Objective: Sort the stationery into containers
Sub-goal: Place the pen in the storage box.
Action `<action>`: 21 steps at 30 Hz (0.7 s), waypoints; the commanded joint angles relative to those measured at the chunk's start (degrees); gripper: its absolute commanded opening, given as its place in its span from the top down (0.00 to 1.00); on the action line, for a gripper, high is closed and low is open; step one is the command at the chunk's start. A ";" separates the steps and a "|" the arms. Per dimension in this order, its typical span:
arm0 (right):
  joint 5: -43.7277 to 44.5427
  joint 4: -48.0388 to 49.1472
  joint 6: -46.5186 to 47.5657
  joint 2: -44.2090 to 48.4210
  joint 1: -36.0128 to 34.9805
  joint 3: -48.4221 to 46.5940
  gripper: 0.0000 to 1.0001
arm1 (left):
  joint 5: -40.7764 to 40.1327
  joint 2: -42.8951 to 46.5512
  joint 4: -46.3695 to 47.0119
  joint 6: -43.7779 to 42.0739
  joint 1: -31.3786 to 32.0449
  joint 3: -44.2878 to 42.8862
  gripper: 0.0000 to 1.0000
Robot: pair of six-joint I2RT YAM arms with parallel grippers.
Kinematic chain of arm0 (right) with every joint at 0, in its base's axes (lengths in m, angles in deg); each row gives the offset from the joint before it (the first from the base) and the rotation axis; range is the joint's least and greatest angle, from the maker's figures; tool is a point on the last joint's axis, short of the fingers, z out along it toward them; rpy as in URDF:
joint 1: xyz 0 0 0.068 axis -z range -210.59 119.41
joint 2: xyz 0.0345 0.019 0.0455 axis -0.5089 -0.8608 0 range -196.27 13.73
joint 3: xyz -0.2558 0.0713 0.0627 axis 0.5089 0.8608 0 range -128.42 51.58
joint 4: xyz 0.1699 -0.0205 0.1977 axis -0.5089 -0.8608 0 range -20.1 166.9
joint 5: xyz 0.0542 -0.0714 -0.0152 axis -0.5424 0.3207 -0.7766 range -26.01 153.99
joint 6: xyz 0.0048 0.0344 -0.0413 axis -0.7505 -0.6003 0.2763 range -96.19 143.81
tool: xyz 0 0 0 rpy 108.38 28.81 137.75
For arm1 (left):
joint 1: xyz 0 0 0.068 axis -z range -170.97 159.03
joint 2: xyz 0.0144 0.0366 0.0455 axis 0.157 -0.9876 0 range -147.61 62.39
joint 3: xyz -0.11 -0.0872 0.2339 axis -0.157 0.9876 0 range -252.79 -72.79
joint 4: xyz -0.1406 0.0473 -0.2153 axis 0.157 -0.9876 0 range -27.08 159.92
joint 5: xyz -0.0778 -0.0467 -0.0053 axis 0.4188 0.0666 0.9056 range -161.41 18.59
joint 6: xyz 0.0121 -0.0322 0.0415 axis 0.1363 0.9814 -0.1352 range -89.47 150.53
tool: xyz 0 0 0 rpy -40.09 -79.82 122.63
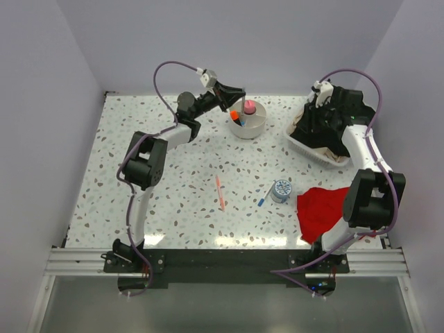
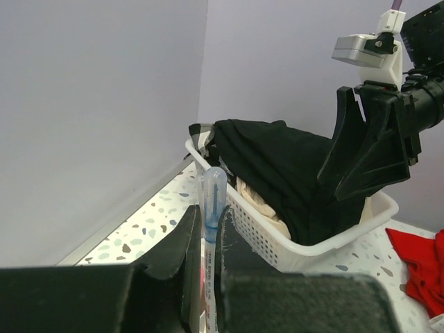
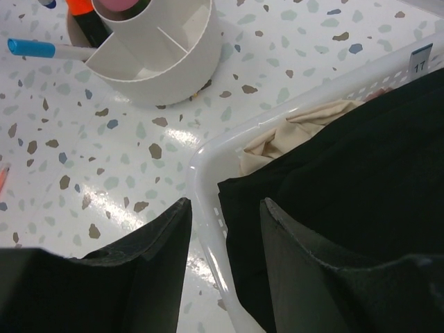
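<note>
L gripper (image 1: 239,96) is clamping 1 pen (image 2: 211,201) upright above bowl (image 1: 258,129). R gripper (image 3: 225,208) is hovering, jaws apart, over basket (image 3: 201,159) rim.

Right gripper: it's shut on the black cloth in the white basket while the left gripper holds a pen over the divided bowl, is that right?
No. The right wrist view shows the right gripper open, jaws apart above the rim of the white basket, gripping nothing. The left gripper does hold a blue-and-white pen over the divided bowl.
</note>
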 commanded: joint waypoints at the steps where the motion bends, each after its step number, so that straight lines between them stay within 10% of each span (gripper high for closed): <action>1: 1.10 -1.36 1.02 1.84 0.12 -1.75 0.52 | 0.38 -3.12 5.70 -1.00 -0.59 -3.33 1.00; 21: 1.11 -2.06 2.08 0.26 -0.94 -2.97 0.52 | 1.17 -7.43 7.19 -3.03 -1.65 -3.77 1.00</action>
